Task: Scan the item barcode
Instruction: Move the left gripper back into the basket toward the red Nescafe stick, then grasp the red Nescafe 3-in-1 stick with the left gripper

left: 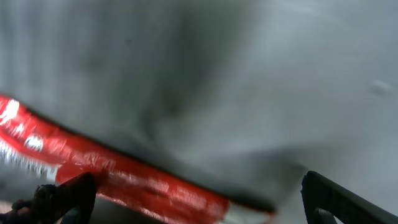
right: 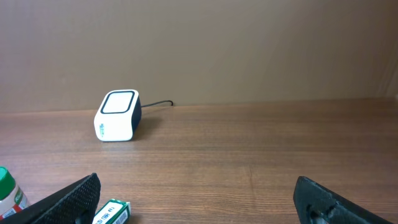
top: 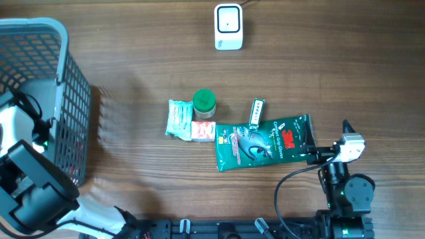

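The white scanner stood on the wooden table at the upper middle of the overhead frame. A dark cable left it from behind.

The items lay together in the middle of the frame. A bottle with a green cap stood there. A teal and white packet lay just to its left, and a small pink and white packet just below it. To the right lay a small green and white box. Under that box a large green package lay flat, a little tilted.

The right gripper was at the lower right of the overhead frame, just beside the right end of the green package. I could not tell if it touched the package. Its fingers were spread wide and nothing was between them. In its wrist view it faced the scanner across bare table.

A grey basket stood at the left edge of the overhead frame, and the left arm was over it at the lower left. The left wrist view was very blurred. The left gripper had its fingers wide apart. A red packet lay on a grey surface across the lower left of that view, not pinched by them.
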Robot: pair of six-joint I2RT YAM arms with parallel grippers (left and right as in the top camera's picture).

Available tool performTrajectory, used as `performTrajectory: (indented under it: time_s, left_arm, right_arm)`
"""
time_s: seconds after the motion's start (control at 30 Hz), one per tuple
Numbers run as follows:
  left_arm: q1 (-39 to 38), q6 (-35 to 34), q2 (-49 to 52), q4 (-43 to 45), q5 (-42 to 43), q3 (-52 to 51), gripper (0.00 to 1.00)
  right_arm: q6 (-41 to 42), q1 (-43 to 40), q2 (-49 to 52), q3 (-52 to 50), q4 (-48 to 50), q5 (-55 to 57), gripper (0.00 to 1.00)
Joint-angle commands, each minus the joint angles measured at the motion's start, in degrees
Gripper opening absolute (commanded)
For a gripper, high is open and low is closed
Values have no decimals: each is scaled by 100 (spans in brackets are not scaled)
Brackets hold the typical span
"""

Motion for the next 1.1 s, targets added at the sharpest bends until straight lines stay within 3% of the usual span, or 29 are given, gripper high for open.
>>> performTrajectory:
  time_s: [0.0,0.2,0.43,0.6,0.73,0.83,0.93,1.07]
  left_arm:
    - [-22,-177,22,260,-13,-516,100]
    - [-20,-179,22,852,-509,-852,93]
    - [-20,-70,15,1563,-1447,-848,98]
    - [-20,1054,15,2490,-1419,-846,98]
    - [-20,1657,0,2743,-1362,-846,95]
    - [-20,1543,-94,2614,-1071,-841,93]
    - [-20,673,-337,1980,-938,-752,94]
    - [-20,573,-505,1628,-708,-553,96]
  right_arm:
    - [-50,24,-24,-4,17,79,100]
    - [-50,24,-24,-4,17,79,100]
    - [-52,24,-24,-4,17,76,100]
    - [-50,24,-24,-4,17,76,100]
    - [-50,24,-24,-4,17,79,100]
    - [-52,24,-24,-4,17,79,100]
    - [-50,24,-24,-4,17,79,100]
    - [-52,24,-24,-4,17,79,100]
